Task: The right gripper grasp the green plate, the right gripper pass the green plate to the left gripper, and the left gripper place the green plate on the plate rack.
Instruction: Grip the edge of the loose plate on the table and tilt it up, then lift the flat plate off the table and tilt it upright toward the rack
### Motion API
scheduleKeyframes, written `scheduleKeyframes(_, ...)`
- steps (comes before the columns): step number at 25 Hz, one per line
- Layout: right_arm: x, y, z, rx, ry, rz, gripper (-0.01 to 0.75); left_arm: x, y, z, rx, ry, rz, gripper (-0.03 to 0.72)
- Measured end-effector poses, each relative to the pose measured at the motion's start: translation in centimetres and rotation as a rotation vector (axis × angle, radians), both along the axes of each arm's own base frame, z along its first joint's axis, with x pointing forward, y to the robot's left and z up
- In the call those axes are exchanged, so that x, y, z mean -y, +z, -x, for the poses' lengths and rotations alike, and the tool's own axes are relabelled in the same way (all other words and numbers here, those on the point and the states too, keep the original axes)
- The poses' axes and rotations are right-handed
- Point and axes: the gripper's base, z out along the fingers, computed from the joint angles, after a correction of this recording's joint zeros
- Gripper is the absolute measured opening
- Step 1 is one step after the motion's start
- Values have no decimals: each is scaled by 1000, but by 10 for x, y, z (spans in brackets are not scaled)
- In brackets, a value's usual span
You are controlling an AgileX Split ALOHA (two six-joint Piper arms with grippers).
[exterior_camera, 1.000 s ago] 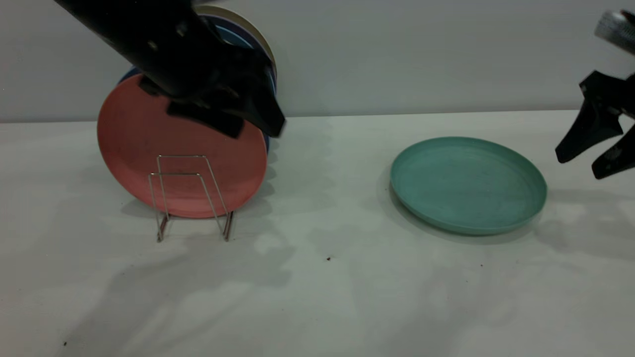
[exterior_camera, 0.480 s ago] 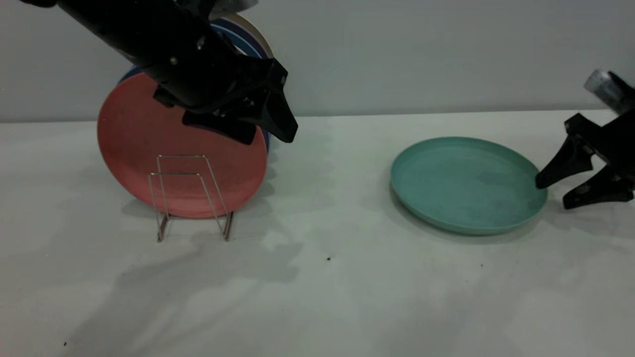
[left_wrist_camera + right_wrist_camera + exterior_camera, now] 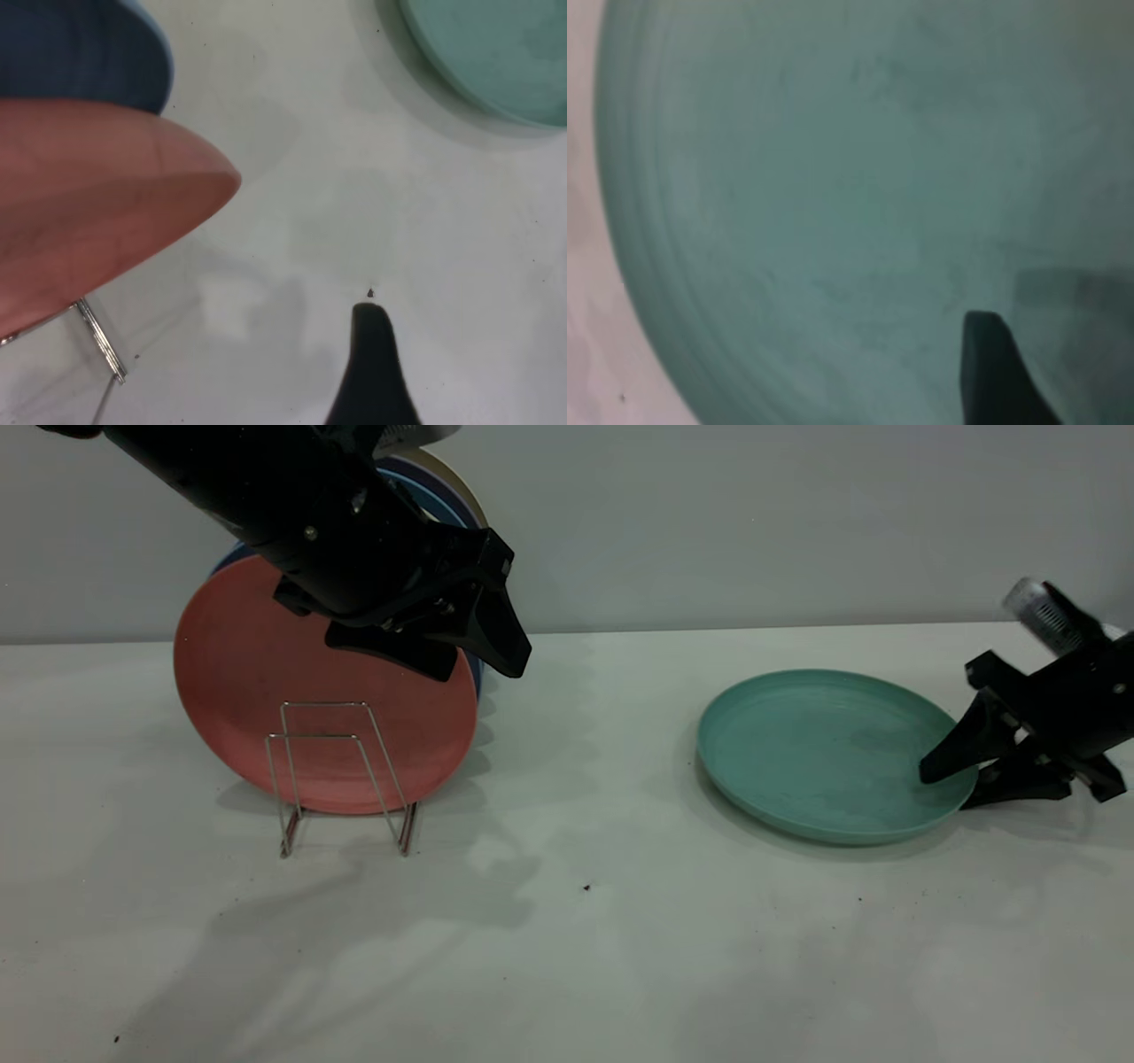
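Now, stage: first step, the grasp, not yet closed.
Green plate (image 3: pixel 833 753): lying flat on the counter (image 3: pixel 567 939), well apart from the plate rack (image 3: pixel 341 775).
Right gripper (image 3: pixel 952 779): fingers spread, one over the plate's near-right rim and one apparently outside it; contact is hard to judge.
Left gripper (image 3: pixel 483 655): released, hanging in front of the pink plate (image 3: pixel 257 691) above the rack, holding nothing.
Rack: already carries the pink plate and darker plates behind.
Left to do: clamp, lift, hand over, rack the plate.
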Motion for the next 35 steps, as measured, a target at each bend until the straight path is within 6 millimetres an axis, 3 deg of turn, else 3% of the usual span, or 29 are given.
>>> scheduleKeyframes(2, -6, -1, -3, 5, 15, 2, 289, 0, 0, 0, 0, 0, 0, 584)
scheduleKeyframes(5, -16, -2, -4, 13, 52, 12, 94, 0, 0, 0, 0, 0, 0, 584)
scheduleKeyframes(7, -19, 2, -6, 30, 87, 0, 31, 0, 0, 0, -1, 1, 1, 584)
scheduleKeyframes(12, -31, 14, -5, 76, 229, -79, 17, 1, -13, -1, -35, 8, -3, 584)
scheduleKeyframes(20, -85, 59, -4, 167, 416, -110, 17, 6, -30, -4, -118, 109, 88, 584)
scheduleKeyframes(26, -113, 65, -1, 183, 491, -123, 17, 9, -37, -6, -121, 114, 111, 568)
scheduleKeyframes(28, -116, 66, 0, 191, 497, -141, 17, 9, -37, -6, -120, 113, 114, 508)
scheduleKeyframes(30, -116, 67, 0, 201, 502, -152, 17, 9, -37, -6, -118, 113, 113, 399)
scheduleKeyframes(33, -117, 68, 0, 208, 505, -165, 22, 9, -37, -6, -117, 115, 114, 161)
scheduleKeyframes(35, -117, 68, -1, 218, 508, -165, 44, 9, -36, -7, -115, 121, 121, 85)
